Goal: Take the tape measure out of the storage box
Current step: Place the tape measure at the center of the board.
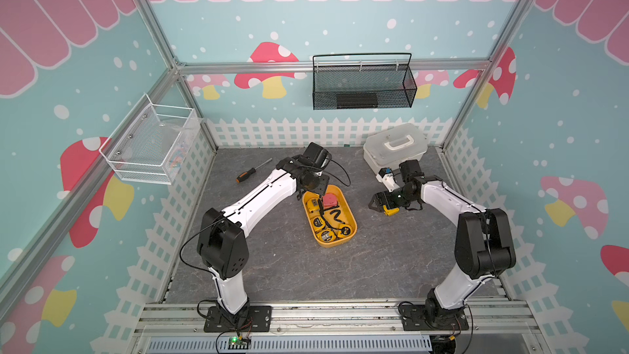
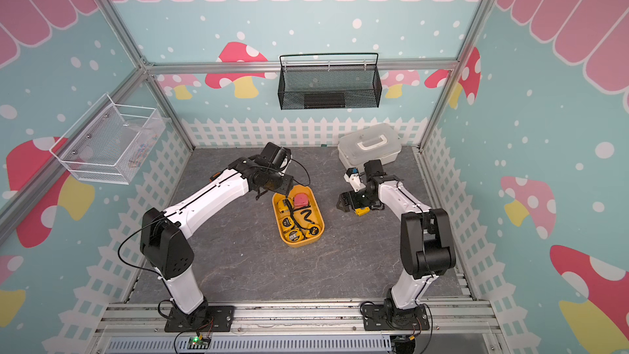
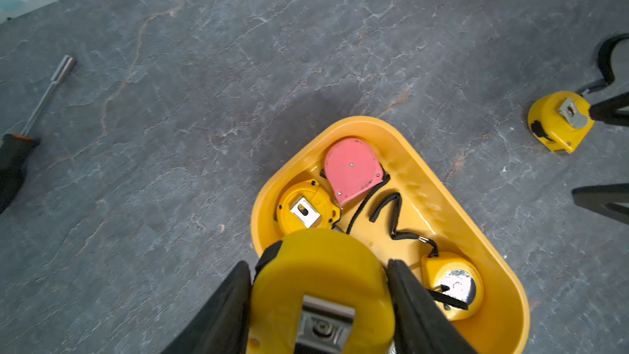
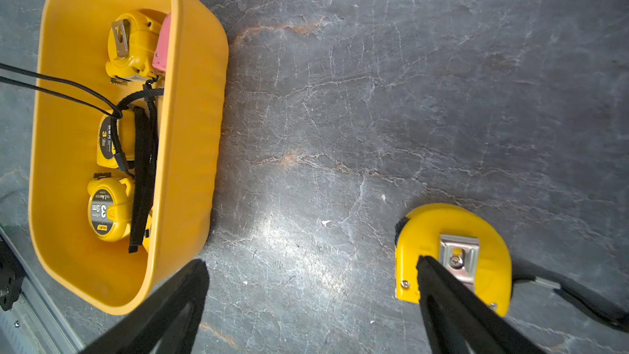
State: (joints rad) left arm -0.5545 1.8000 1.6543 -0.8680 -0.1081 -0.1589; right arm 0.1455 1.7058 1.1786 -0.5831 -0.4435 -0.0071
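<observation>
Left arm (image 1: 258,195): base on the near rail, elbow raised, white forearm slanting away to the far end of the storage box (image 1: 352,215). Left fingers (image 3: 231,301): clamped on either side of a yellow tape measure (image 3: 323,260), belt clip facing the wrist camera, held over the box, clear of the box floor. Right arm (image 1: 442,195): base on the near rail, elbow high, forearm reaching away, fingers pointing toward the box. Right fingers (image 4: 442,297): spread wide, holding nothing, low over the surface (image 1: 272,267); one finger crosses in front of a second tape measure (image 4: 452,233), yellow, lying clip-up on the surface, right of the box and apart from it. Box contents: pink tape measure (image 3: 352,165) at the far end, touching a clip-up yellow measure (image 3: 306,207); further yellow measures (image 1: 326,234) toward the near end; loose black wrist straps (image 3: 384,212) lying among them. Beyond, left: orange-and-black screwdriver (image 1: 250,175) on the surface. Beyond, right: white lidded case (image 1: 394,146) by the back fence. On the walls: white wire basket (image 1: 149,144), black mesh basket (image 1: 362,86). In both top views the left wrist hides the clamped measure; labels on the measures in the box are too small to read there.
</observation>
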